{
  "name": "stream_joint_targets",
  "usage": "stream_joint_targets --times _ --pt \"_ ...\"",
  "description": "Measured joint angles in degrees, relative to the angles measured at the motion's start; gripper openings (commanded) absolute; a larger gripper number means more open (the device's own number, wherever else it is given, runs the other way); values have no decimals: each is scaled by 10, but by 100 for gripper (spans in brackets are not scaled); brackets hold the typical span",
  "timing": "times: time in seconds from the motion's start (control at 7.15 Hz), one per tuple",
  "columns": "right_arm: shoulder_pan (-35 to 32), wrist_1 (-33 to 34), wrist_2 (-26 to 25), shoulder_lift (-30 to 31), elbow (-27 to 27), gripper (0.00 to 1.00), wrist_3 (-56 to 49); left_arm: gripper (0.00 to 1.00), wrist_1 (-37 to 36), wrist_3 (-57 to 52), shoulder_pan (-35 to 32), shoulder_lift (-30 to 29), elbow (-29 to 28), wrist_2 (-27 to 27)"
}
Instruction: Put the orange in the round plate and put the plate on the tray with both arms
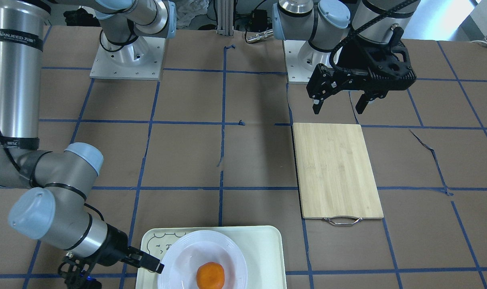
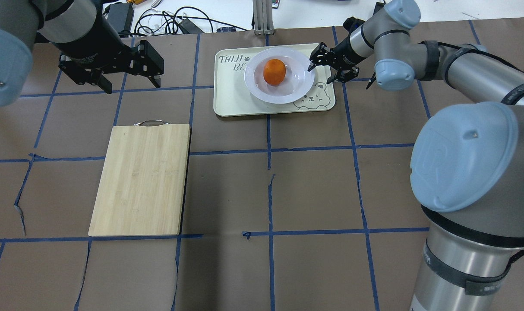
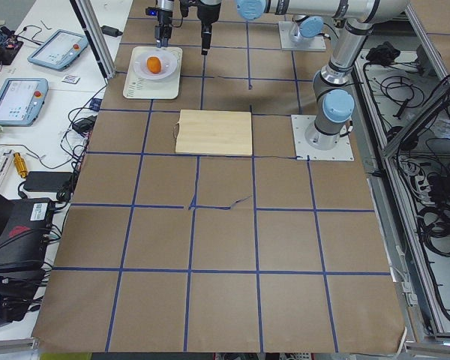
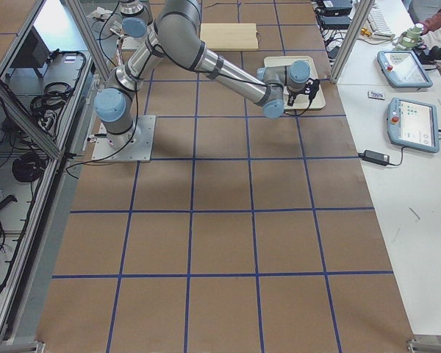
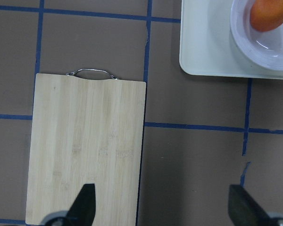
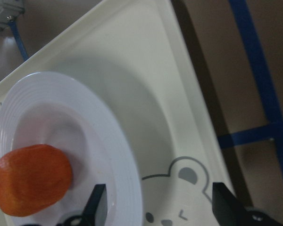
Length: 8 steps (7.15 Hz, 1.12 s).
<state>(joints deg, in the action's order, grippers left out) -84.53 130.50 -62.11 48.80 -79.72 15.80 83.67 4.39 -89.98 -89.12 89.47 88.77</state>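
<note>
The orange lies in the sunken centre of the round white plate. The plate rests on the cream tray, partly covering the bear corner. My right gripper is open at the plate's edge; in the right wrist view one finger stands over the plate's inside and the other over the bear face, with the rim between them. My left gripper hangs open and empty above the table, off to the tray's side.
A bamboo board with a metal handle lies flat under and in front of the left gripper. Cables crowd the table's far edge behind the tray. The right arm's big elbow looms over the near right.
</note>
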Motion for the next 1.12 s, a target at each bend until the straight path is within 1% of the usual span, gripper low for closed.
stream_joint_targets --times 0.14,0.28,0.42,0.56,0.7,0.84,0.98,1.12 --pt "13 -43 -56 23 3 89 -49 100 0 0 0 0 0 0" --pt "19 -100 -132 54 10 89 -87 100 0 0 0 0 0 0" --pt "20 -172 -197 93 22 90 -110 100 0 0 0 0 0 0" --pt "10 -241 -242 135 35 91 -122 100 0 0 0 0 0 0" --pt "-12 -299 -271 176 42 89 -125 100 0 0 0 0 0 0" --pt "-35 -353 -291 213 44 91 -125 100 -1 0 0 0 0 0" --pt "-48 -411 -297 249 44 90 -127 100 -1 0 0 0 0 0" --pt "-53 -455 -298 279 45 90 -130 100 -1 0 0 0 0 0"
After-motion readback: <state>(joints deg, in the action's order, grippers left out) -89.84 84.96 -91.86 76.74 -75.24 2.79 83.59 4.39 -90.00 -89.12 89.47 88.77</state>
